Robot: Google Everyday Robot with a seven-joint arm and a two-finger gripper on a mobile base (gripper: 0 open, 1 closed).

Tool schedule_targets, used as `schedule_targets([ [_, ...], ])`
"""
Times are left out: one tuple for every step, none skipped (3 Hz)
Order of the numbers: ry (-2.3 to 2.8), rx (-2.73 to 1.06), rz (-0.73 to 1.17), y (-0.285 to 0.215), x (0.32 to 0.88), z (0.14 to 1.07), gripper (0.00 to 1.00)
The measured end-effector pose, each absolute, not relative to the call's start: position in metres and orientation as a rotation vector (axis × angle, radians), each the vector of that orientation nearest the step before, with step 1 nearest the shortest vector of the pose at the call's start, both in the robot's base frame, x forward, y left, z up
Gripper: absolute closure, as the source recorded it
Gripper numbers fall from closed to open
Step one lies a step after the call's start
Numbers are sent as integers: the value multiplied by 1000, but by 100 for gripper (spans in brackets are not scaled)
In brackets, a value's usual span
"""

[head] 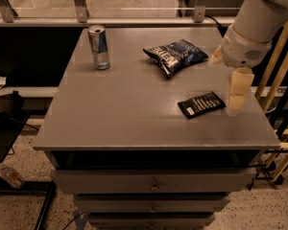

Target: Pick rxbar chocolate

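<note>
The small flat black rxbar chocolate wrapper (201, 104), printed with lines of white text, lies flat on the smooth grey tabletop (125, 114) at about 4 o'clock from the table's middle, near its right edge. It sits just beside the cream-coloured gripper (236, 92), at roughly 8 o'clock from it, and whether the two touch cannot be told. Nor can it be told whether the gripper is released or clenched; it holds nothing visible. The bulky white rounded arm (252, 30) enters from the upper right corner and slopes down, the gripper hanging straight down over the right side of the table. A puffy, crinkled dark-blue chip bag (175, 55) lies at 1 o'clock, and a tall silver-blue metal can (99, 47) stands upright at 10 o'clock. Grey drawers (153, 181) with small knobs are stacked beneath.
</note>
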State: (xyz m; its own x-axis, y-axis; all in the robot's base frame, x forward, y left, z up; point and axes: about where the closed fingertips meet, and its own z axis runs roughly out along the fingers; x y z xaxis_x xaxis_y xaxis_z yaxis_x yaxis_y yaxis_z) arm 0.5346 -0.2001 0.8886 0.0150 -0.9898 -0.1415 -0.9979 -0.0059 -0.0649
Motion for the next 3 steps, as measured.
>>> schedule_targets([
  [2069,-2207,103,-192,551,862,0],
  [2037,-2255,108,-184,555,844,0],
  [2013,-2275,117,-180,553,831,13],
])
